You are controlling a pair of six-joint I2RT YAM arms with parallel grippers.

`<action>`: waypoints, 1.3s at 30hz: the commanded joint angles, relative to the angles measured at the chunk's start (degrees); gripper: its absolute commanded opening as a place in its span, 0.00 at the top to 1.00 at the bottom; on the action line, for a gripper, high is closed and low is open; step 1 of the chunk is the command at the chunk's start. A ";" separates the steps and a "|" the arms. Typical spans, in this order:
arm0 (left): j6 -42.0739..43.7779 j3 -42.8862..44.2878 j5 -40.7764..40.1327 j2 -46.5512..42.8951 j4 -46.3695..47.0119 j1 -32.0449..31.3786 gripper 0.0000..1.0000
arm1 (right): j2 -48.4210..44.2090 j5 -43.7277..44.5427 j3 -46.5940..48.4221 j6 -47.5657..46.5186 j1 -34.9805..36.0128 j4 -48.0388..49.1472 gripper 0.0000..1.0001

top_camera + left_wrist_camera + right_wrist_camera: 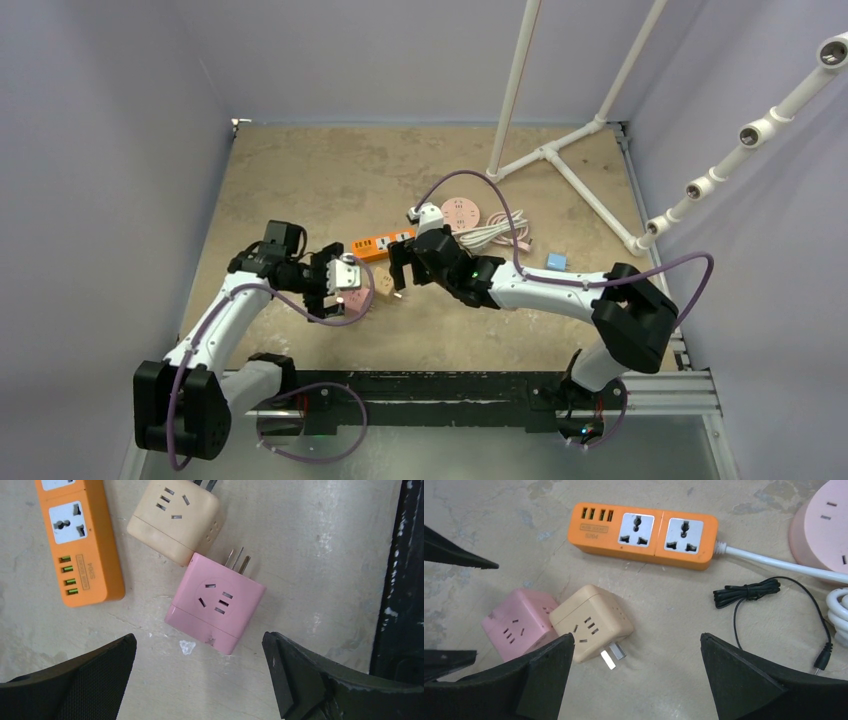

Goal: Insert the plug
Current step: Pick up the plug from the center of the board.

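Plainly, left hand [199,645] gapes over pink plug [215,602] — not touching.

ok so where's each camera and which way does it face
top external: high behind the bases, looking down at the tan table; both arms show
left wrist: above the pink cube-shaped adapter, facing down; left fingers open
right wrist: above the beige cube-shaped adapter, facing down; right fingers open
shared: both wrist views show the orange power strip

Free tabletop [310,555] around pink cube [215,602] and beige cube [172,522] (touching at a corner), orange strip [82,550] nearby
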 commanded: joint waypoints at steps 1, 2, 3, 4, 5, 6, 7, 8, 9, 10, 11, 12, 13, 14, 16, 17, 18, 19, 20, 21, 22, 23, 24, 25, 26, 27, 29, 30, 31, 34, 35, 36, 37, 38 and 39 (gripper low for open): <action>10.07 -1.67 -0.65 -0.37 3.14 -1.48 0.01 | -2.45 -4.70 0.31 -0.76 0.28 0.95 0.01; 11.32 -2.31 -1.01 -0.47 4.01 -1.98 0.01 | -2.53 -5.16 0.26 -0.83 0.28 0.81 0.01; 12.11 -2.86 -1.40 -0.58 5.28 -2.47 0.01 | -2.64 -5.53 0.26 -0.92 0.28 0.50 0.01; 12.62 -3.34 -1.79 -0.59 6.70 -2.96 0.01 | -2.78 -6.04 0.32 -0.94 0.28 0.17 0.01; 12.99 -3.64 -1.85 -0.55 8.22 -3.34 0.01 | -2.92 -6.44 0.26 -0.88 0.28 -0.13 0.01; 13.34 -3.77 -1.80 -0.23 8.89 -3.79 0.01 | -3.26 -6.73 0.14 -0.92 0.28 -0.26 0.01; 13.52 -3.78 -1.67 0.15 9.51 -4.32 0.01 | -3.72 -6.86 -0.06 -0.94 0.28 -0.30 0.01; 13.60 -3.69 -1.51 0.77 9.76 -4.87 0.01 | -4.16 -6.79 -0.21 -0.98 0.25 -0.50 0.01; 14.05 -3.54 -1.54 1.49 9.62 -5.54 0.01 | -4.79 -6.78 -0.26 -1.07 0.27 -0.68 0.01; 14.63 -3.22 -1.74 2.32 9.35 -6.23 0.01 | -5.34 -6.79 -0.34 -1.11 0.23 -0.86 0.01; 15.17 -2.97 -1.92 3.17 8.96 -6.89 0.01 | -5.83 -6.82 -0.36 -1.12 0.16 -1.13 0.01; 15.72 -2.78 -2.18 3.91 8.59 -7.37 0.01 | -6.35 -6.97 -0.36 -1.19 0.18 -1.18 0.01; 16.43 -2.74 -2.44 4.75 8.08 -7.81 0.01 | -6.81 -6.99 -0.44 -1.20 0.19 -1.19 0.01; 17.55 -2.81 -2.84 5.36 7.14 -8.25 0.01 | -7.27 -6.94 -0.49 -1.20 0.12 -1.19 0.01; 19.96 -3.09 -3.77 6.38 4.98 -9.13 0.05 | -8.22 -6.97 -0.72 -1.12 -0.13 -2.75 0.01; 21.12 -3.19 -4.28 6.88 4.03 -9.57 0.09 | -8.74 -7.03 -0.87 -1.00 -0.28 -2.88 0.01; 21.88 -3.28 -4.77 7.38 3.26 -9.93 0.13 | -9.31 -7.06 -1.16 -0.84 -0.44 -2.92 0.01; 22.41 -3.27 -5.07 7.67 2.60 -10.24 0.20 | -9.79 -7.28 -1.44 -0.71 -0.76 -2.94 0.01; 23.15 -3.11 -5.29 8.10 1.87 -10.43 0.26 | -10.30 -7.39 -1.78 -0.60 -1.04 -2.95 0.01; 24.02 -2.82 -5.29 8.32 0.93 -10.57 0.33 | -10.76 -7.68 -1.92 -0.59 -1.31 -2.95 0.01; 24.30 -2.59 -5.02 8.32 0.42 -10.67 0.40 | -11.23 -7.89 -2.21 -0.59 -1.61 -2.93 0.01; 24.32 -2.33 -4.66 8.15 0.06 -10.69 0.48 | -11.80 -8.17 -2.35 -0.59 -1.96 -2.88 0.01; 24.29 -2.00 -4.18 7.74 -0.27 -10.76 0.60 | -12.11 -8.48 -2.52 -0.67 -2.25 -2.86 0.01; 23.77 -1.82 -3.68 7.15 -0.32 -10.77 0.77 | -12.47 -8.83 -2.60 -0.75 -2.53 -2.74 0.01; 22.91 -1.76 -3.20 6.34 -0.34 -10.78 0.91 | -12.83 -9.41 -2.50 -0.91 -2.91 -2.77 0.01; 21.90 -1.72 -2.64 4.39 -0.27 -10.78 1.00 | -13.19 -10.11 -2.41 -1.01 -3.16 -2.77 0.01; 20.83 -1.52 -1.80 0.29 -1.48 -10.78 1.00 | -14.02 -11.66 -1.94 -1.39 -3.83 -2.60 0.01; 20.86 -1.23 -1.16 -2.24 -2.32 -10.78 1.00 | -14.50 -12.65 -1.55 -1.69 -4.26 -2.54 0.01; 20.74 -0.75 -0.33 -5.09 -3.02 -10.78 1.00 | -15.33 -14.03 -1.05 -2.08 -4.75 -2.45 0.01; 21.97 1.06 2.88 -14.25 -3.74 -10.78 1.00 | -17.68 -21.32 0.62 -3.26 -6.80 -1.57 0.01; 23.69 1.33 3.80 -17.28 -3.27 -10.78 1.00 | -18.41 -24.24 1.40 -3.69 -7.37 -1.60 0.01; 25.48 1.25 4.49 -20.47 -2.38 -10.78 1.00 | -19.06 -26.72 2.13 -4.03 -7.79 -1.58 0.01; 28.09 1.01 5.23 -23.25 -1.23 -10.78 1.00 | -19.62 -29.10 3.03 -4.48 -8.03 -0.28 0.01; 30.70 0.56 5.95 -25.91 -0.05 -10.75 1.00 | -20.10 -31.72 3.82 -4.83 -8.21 0.15 0.01; 33.34 -0.03 6.73 -28.20 1.14 -10.71 1.00 | -20.41 -34.37 4.58 -5.00 -8.32 0.58 0.01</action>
